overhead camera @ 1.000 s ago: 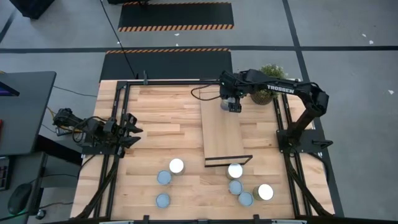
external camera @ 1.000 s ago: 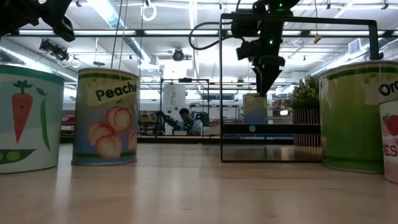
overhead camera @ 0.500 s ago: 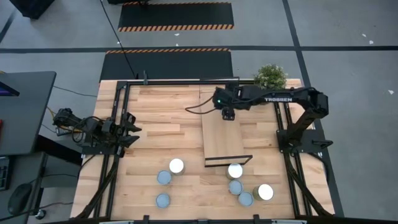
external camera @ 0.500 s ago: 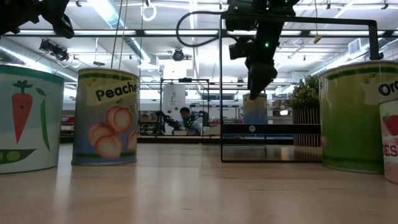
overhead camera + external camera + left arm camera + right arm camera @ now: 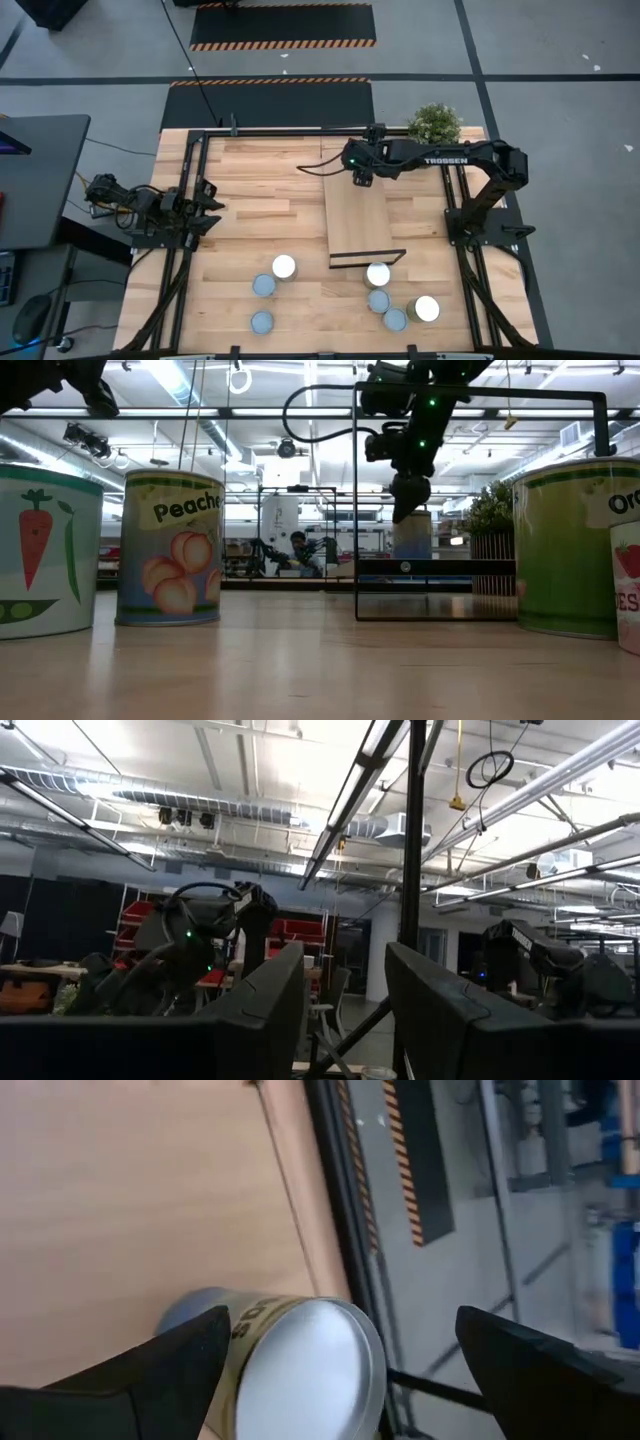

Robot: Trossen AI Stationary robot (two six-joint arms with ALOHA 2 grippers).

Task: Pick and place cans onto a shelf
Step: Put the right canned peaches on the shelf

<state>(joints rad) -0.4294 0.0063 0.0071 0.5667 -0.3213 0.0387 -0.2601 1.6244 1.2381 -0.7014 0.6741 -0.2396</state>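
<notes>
On the table [image 5: 250,200], the shelf [image 5: 362,215] runs lengthwise near-to-far. Seven cans [image 5: 284,266] stand upright near; one under the right gripper [image 5: 362,178], fingers wide. Left gripper [image 5: 208,193] open, idle.

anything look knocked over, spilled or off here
Nothing stands out. The can on the shelf stands upright at its far end, with the right gripper open above it. The cans on the table stand upright in two groups near the front. The left gripper waits at the table's left side.
</notes>
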